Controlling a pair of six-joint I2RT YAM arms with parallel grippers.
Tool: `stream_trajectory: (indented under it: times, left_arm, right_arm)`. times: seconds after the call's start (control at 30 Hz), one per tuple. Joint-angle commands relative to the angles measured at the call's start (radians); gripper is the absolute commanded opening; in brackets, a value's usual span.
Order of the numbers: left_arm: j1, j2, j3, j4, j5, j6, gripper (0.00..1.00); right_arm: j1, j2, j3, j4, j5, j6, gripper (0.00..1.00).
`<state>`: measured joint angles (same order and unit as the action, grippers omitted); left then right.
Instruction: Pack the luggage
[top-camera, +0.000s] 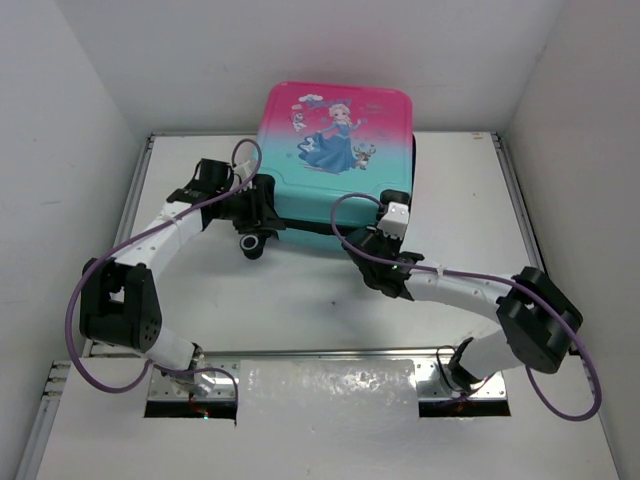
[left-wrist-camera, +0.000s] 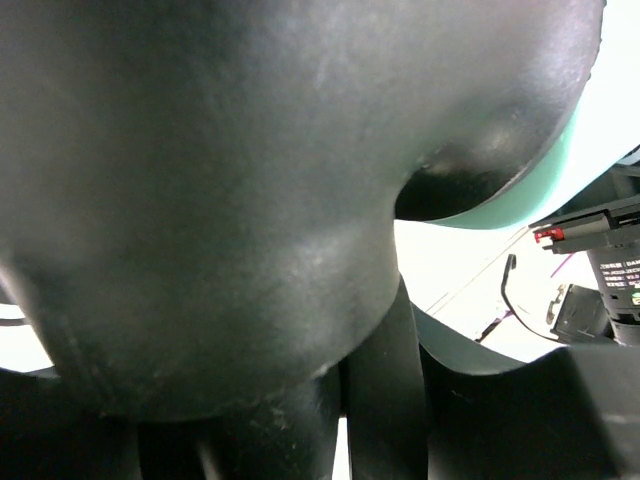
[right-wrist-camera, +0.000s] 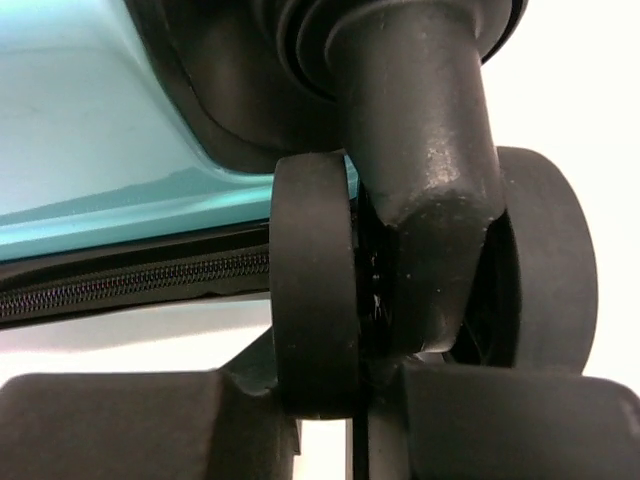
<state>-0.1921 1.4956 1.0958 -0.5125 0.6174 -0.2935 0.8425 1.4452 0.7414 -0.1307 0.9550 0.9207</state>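
Up close, your right hand (top-camera: 392, 210) sits at the near-right wheel (right-wrist-camera: 312, 290) of the luggage (top-camera: 335, 150). Its fingers (right-wrist-camera: 110, 420) are drawn close beneath that wheel, though you cannot tell whether they pinch it. Your left hand (top-camera: 262, 200) presses at the near-left corner, its camera blocked by black plastic, so its state is equally unclear. The luggage lies flat at the back of the bench (top-camera: 300, 310), print up and lid down, wheel end facing you. Its long axis seems to run away from both arms, neither one nearer.
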Motion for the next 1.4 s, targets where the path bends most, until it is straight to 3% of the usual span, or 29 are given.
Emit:
stream_trajectory:
  times: [0.0, 0.03, 0.27, 0.4, 0.6, 0.77, 0.9, 1.1, 1.37]
  left_arm:
    - [-0.046, -0.06, 0.018, 0.138, 0.065, 0.042, 0.0]
    - [-0.046, -0.06, 0.019, 0.137, 0.062, 0.04, 0.0]
    - [-0.046, -0.063, 0.019, 0.155, 0.061, 0.021, 0.0]
    - [-0.043, -0.074, 0.0, 0.204, 0.071, -0.028, 0.0]
    - [-0.01, -0.103, -0.089, 0.383, 0.154, -0.176, 0.0]
    - [-0.009, -0.081, -0.086, 0.364, 0.134, -0.174, 0.0]
    - [0.009, -0.06, -0.079, 0.312, 0.035, -0.171, 0.0]
    - [0.039, -0.054, -0.088, 0.307, -0.018, -0.191, 0.0]
    - [0.059, -0.028, -0.085, 0.299, -0.004, -0.187, 0.0]
  right_arm:
    - [-0.049, -0.019, -0.008, 0.124, -0.05, -0.058, 0.07]
    - [-0.059, -0.02, -0.025, 0.125, -0.059, -0.062, 0.0]
    - [-0.068, -0.094, -0.204, 0.419, -0.061, -0.326, 0.0]
    - [-0.071, -0.178, -0.414, 0.823, -0.101, -0.566, 0.0]
    - [-0.228, -0.323, -0.577, 0.991, -0.165, -0.697, 0.0]
    - [-0.336, -0.396, -0.635, 1.078, -0.274, -0.776, 0.0]
    - [-0.364, -0.503, -0.637, 1.042, -0.329, -0.818, 0.0]
    - [-0.428, -0.601, -0.553, 0.87, -0.245, -0.864, 0.0]
    - [-0.545, -0.507, -0.461, 0.704, -0.248, -0.829, 0.0]
